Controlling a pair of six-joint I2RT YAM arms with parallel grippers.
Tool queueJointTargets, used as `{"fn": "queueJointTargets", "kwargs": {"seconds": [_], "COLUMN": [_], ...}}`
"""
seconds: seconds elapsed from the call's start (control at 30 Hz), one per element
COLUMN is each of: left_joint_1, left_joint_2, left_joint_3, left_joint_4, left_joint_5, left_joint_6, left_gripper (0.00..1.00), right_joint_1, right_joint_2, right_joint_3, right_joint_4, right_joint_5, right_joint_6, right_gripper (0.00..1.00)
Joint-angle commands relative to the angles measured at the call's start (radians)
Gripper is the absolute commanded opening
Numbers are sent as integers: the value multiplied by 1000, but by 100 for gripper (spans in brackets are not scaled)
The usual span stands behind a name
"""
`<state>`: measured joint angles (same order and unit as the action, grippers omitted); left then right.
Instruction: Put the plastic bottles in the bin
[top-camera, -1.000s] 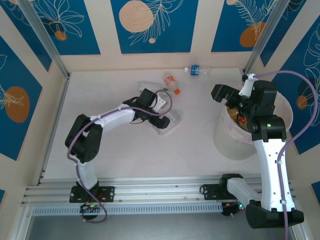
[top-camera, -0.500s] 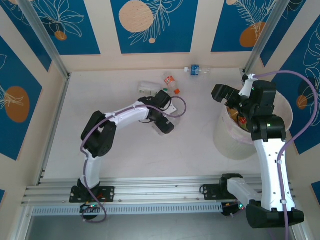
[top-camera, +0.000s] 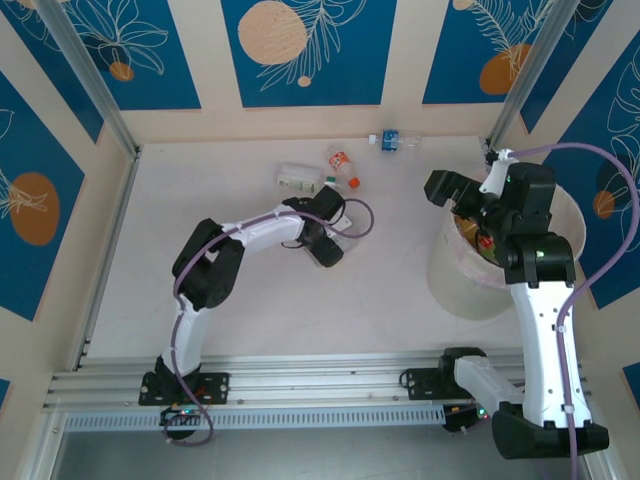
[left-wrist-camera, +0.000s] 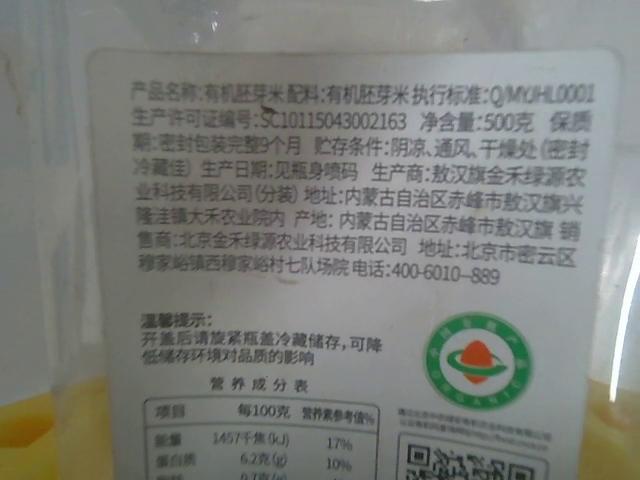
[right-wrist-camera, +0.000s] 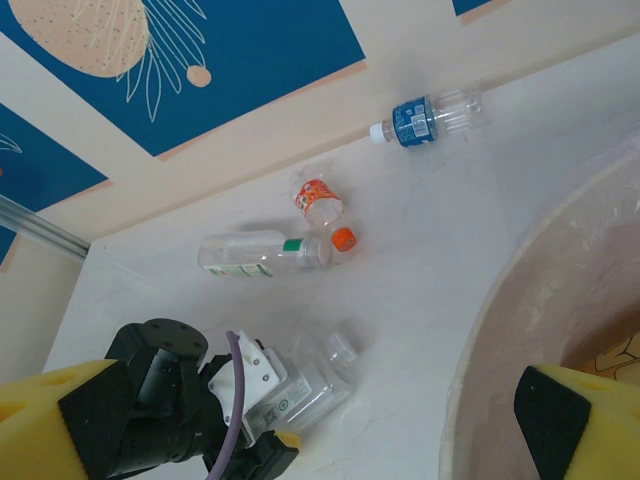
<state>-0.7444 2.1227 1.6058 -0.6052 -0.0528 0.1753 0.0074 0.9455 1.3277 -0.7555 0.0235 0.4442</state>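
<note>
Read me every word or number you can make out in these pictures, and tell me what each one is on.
On the white label, left wrist view:
"执行标准:Q/MYJHL0001"
"SC10115043002163"
"净含量:500克"
"电话:400-6010-889"
"营养成分表"
"1457千焦(kJ)", "17%"
Green seal on that label: ring text too small to read.
Blue-label bottle, red-label bottle, green-label bottle: print too small to read.

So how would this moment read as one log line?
left gripper: at white-labelled bottle, grip unclear | right gripper: open, over bin rim | on table: blue-label bottle, red-label bottle, green-band bottle
</note>
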Motion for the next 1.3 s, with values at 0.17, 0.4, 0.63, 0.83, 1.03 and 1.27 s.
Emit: {"fn": "queueJointTargets", "kwargs": {"seconds": [0.17,0.4,0.63,0.83,1.03,1.27], "left_joint_1": [4,2,-1,-15,-27,-36], "left_joint_2": [-185,-347,-521,-614,-619,-607], "left_joint_3": [-112,-211,-334,-425,-408,-398], "left_joint_4": [154,299,475,638,655,669], "left_joint_5": [85,171,256,313,360,352], "left_joint_6": [-61,-91,-105,-94,-89,-91], "left_gripper": [49,0,0,0,0,3], "right_joint_1": [9,42,118,212,278,310], "right_joint_2": [-24,20,126,271,361,447], "right_joint_3": [9,18,66,151,176,221], "right_joint_4": [54,103,65,-1,-6,-66], "right_joint_5": [-103,-199,-236,-237,-266,-313], "right_joint_6": [25,69,84,74,59,26], "right_gripper": [100,100,100,99,99,89]}}
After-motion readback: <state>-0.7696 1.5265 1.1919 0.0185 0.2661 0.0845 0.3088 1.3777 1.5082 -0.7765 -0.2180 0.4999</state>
